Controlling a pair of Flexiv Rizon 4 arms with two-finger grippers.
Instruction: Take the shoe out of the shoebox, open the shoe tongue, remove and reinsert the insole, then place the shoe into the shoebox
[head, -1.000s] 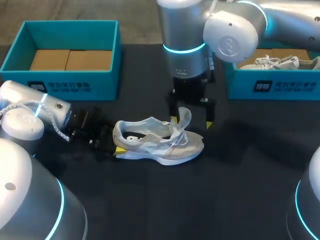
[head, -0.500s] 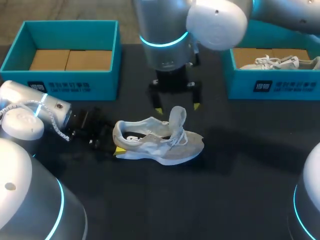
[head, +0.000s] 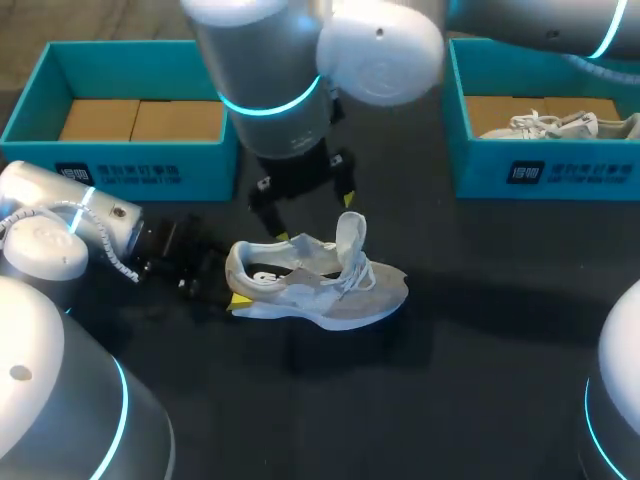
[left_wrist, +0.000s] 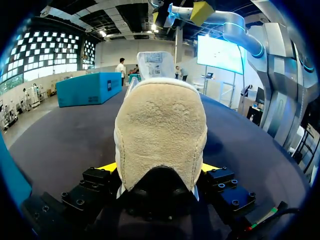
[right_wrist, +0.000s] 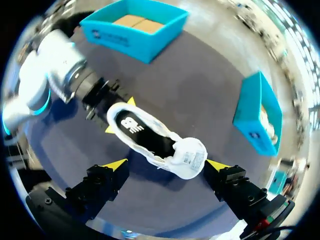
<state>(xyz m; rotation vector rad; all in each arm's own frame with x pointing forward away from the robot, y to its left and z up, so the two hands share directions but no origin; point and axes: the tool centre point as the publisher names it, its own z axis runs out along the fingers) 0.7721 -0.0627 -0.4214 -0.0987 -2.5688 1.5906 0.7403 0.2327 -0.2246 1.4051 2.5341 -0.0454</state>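
A beige and white shoe (head: 320, 285) lies on its sole on the black table, toe to the right, its tongue (head: 350, 235) standing upright. My left gripper (head: 232, 282) is at the heel, shut on it; in the left wrist view the heel (left_wrist: 160, 125) fills the space between both yellow tips. My right gripper (head: 312, 215) hangs open just above and behind the shoe's opening. In the right wrist view the tongue (right_wrist: 190, 157) stands between its spread fingers, touching neither, and the dark insole (right_wrist: 132, 125) shows inside the shoe.
A teal shoebox (head: 130, 170) with cardboard inside stands at the back left. A second teal shoebox (head: 540, 175) at the back right holds another pale shoe (head: 560, 125). Bare tabletop lies in front of the shoe.
My right arm has swung left, from over the laces to over the shoe's opening. The tongue stays upright. My left gripper and the shoe have not moved.
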